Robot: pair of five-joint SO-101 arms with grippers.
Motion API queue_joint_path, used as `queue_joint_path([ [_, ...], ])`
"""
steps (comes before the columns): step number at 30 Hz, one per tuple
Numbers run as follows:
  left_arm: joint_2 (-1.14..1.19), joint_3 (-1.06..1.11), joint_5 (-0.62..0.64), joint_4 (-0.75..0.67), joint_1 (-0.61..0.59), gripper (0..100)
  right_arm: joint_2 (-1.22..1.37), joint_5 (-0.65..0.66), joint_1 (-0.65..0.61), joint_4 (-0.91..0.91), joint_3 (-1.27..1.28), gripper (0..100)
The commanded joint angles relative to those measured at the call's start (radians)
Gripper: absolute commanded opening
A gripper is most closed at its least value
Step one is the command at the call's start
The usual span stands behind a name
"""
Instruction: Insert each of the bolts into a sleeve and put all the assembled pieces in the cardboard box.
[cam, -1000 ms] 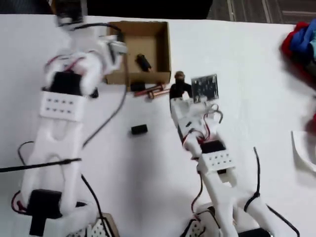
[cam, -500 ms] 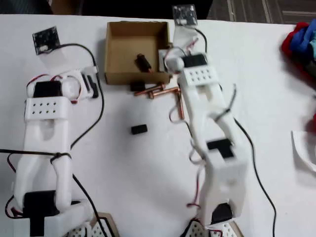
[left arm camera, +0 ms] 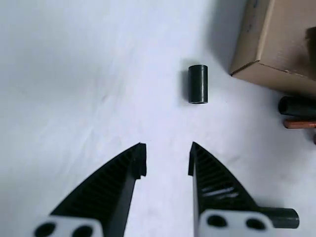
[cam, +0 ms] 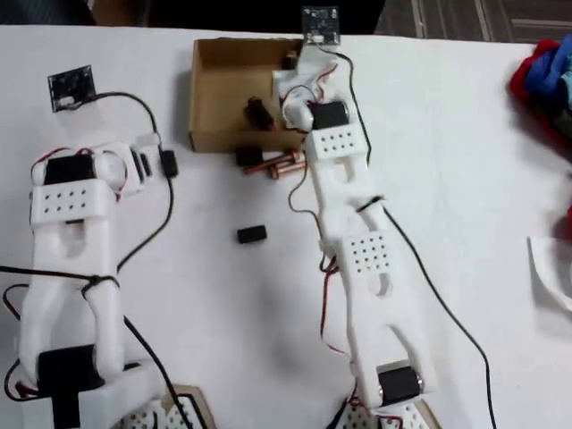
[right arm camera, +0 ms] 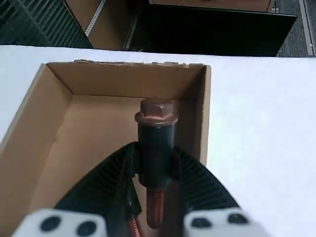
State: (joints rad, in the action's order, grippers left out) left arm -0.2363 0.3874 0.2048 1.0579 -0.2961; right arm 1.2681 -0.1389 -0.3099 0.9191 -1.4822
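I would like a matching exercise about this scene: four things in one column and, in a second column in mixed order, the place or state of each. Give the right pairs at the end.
Things
1. left gripper
2. right gripper
3. loose copper bolts
4. finished piece

Places or states
A. lying on the table, just outside the cardboard box
B. shut on a sleeved bolt, above the box
C. open, above the table
D. lying inside the box

Pairs: 1-C, 2-B, 3-A, 4-D

Desk (cam: 223,331) lies open around the lone sleeve (cam: 251,235); bolts (cam: 275,165) crowd the cardboard box's (cam: 204,107) near wall, right arm (cam: 335,170) overhead.
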Motion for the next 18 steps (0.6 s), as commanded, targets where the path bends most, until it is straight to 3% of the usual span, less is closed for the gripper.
queue_joint_path([
  [1, -0.041, -0.001, -0.012, 0.005, -0.005, 16, -0.030, -0.005, -0.008, -0.073, 0.015, 1.9],
  [18, -0.035, 0.001, -0.009, 0.006, -0.003, 16, -0.021, 0.015, -0.016, 0.018, 0.034, 1.9],
])
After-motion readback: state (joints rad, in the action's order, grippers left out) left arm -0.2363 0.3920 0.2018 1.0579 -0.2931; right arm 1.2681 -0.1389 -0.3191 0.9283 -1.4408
